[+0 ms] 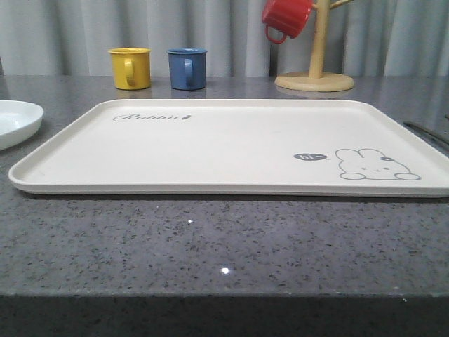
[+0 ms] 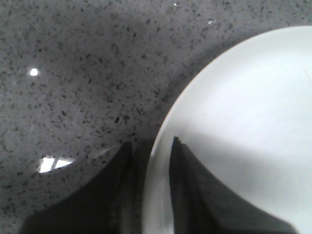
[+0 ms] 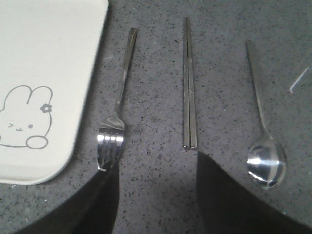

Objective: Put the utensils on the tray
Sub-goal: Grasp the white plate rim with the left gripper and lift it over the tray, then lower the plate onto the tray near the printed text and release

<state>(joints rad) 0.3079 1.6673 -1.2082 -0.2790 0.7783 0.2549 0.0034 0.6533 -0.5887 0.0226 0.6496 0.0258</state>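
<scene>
The cream tray point(image 1: 231, 144) with the rabbit drawing lies flat in the middle of the table, nothing on it. The white plate point(image 1: 14, 121) rests on the table just left of it. My left gripper point(image 2: 152, 141) straddles the plate point(image 2: 243, 122) at its rim, one finger over the inside and one outside above the table, closing on the rim. Right of the tray point(image 3: 44, 53) lie the fork point(image 3: 122, 87), the chopsticks point(image 3: 188, 83) and the spoon point(image 3: 258, 102), side by side. My right gripper point(image 3: 157, 158) hovers open over the table between fork head and chopstick ends, holding nothing.
A yellow mug point(image 1: 130, 68) and a blue mug point(image 1: 187, 68) stand behind the tray. A red mug point(image 1: 285, 18) hangs on a wooden mug tree point(image 1: 314, 81) at the back right. The dark speckled table point(image 1: 224, 239) reaches forward to its front edge.
</scene>
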